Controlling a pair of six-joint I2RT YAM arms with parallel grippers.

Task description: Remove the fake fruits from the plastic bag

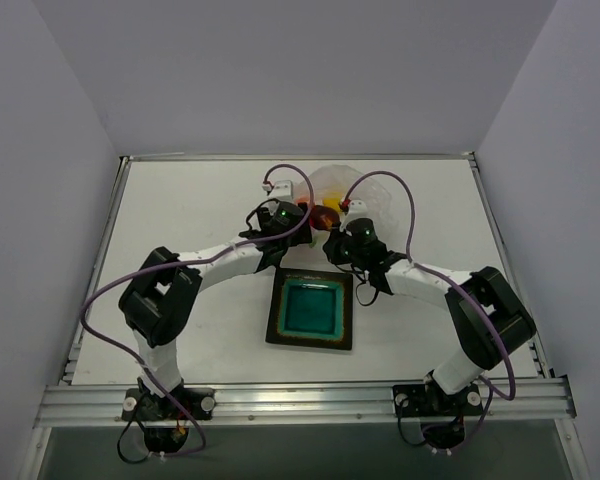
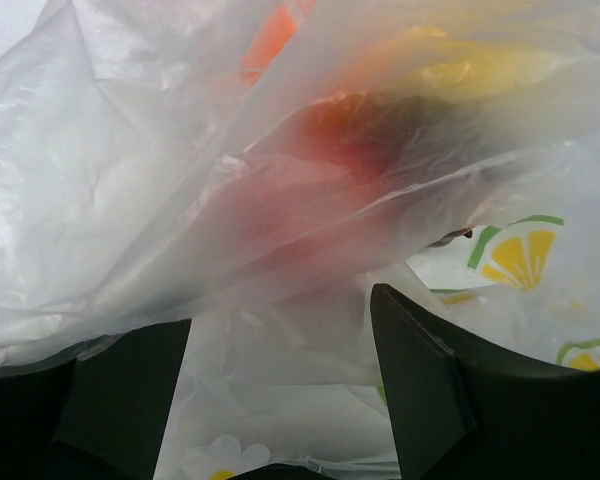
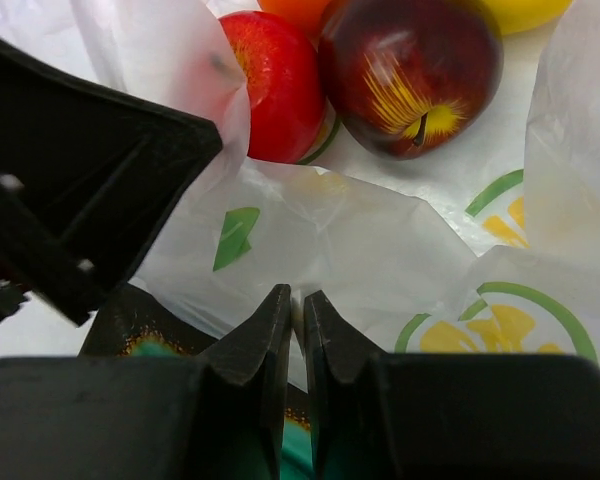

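Observation:
The plastic bag [image 1: 352, 188] lies at the back middle of the table, its mouth facing the plate. In the right wrist view the dark red fruit [image 3: 412, 72], the bright red fruit [image 3: 276, 85], a bit of the orange fruit [image 3: 300, 10] and the yellow fruit [image 3: 520, 12] sit in the bag [image 3: 380, 250]. My right gripper [image 3: 298, 300] is shut on the bag's near edge. My left gripper [image 2: 280, 340] is open, with bag film [image 2: 130, 180] lying between its fingers. Red [image 2: 330, 150], yellow [image 2: 480, 70] and orange [image 2: 270, 40] blurs show through the film.
The square teal plate [image 1: 310, 308] with a dark rim lies just in front of both grippers; its edge shows under the bag [image 3: 140, 335]. The left gripper's black body [image 3: 80, 180] is close on the left of the right wrist view.

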